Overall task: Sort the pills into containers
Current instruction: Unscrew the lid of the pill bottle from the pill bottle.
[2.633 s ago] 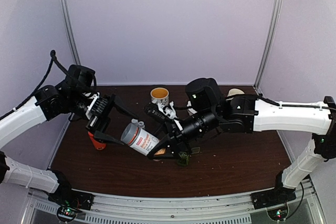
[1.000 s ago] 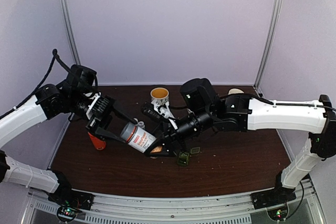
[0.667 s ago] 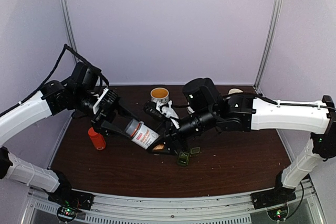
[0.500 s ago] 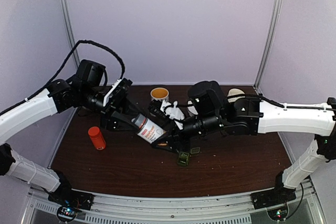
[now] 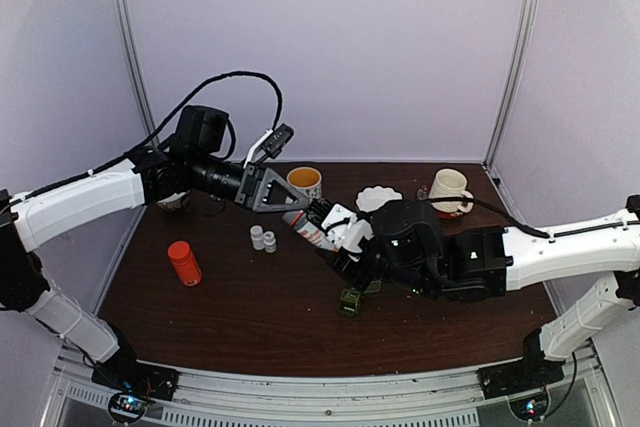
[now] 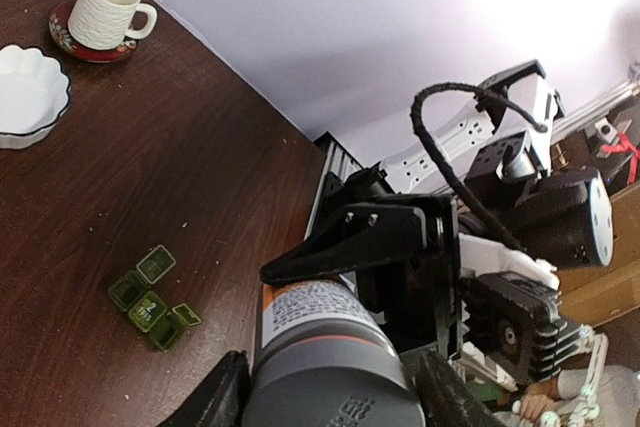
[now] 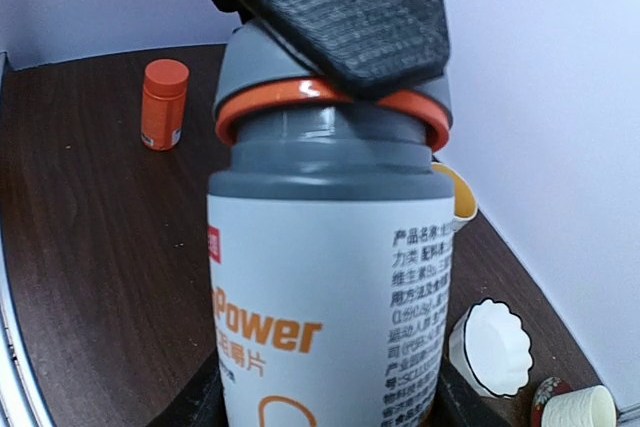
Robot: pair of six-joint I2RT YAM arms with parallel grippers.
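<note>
A white-labelled pill bottle (image 5: 311, 228) with a grey cap and orange ring hangs tilted above the table's middle, held at both ends. My left gripper (image 5: 268, 190) is shut on its cap (image 6: 325, 379). My right gripper (image 5: 342, 249) is shut on its body (image 7: 330, 287). In the right wrist view a left finger (image 7: 340, 7) lies over the cap. The dark-green pill box, the containers (image 5: 350, 300), lies open on the table just below the right gripper, and shows again (image 6: 150, 299) in the left wrist view. No pills are in view.
An orange bottle (image 5: 183, 262) stands at the left, and two small white bottles (image 5: 263, 238) stand near the middle. At the back are a yellow-lined mug (image 5: 304, 182), a white scalloped dish (image 5: 378, 197) and a white mug on a red saucer (image 5: 448, 190).
Both arms carried the bottle toward the back right. The left arm swung in from the left. The right gripper moved to the back right. The small white bottles came into view.
</note>
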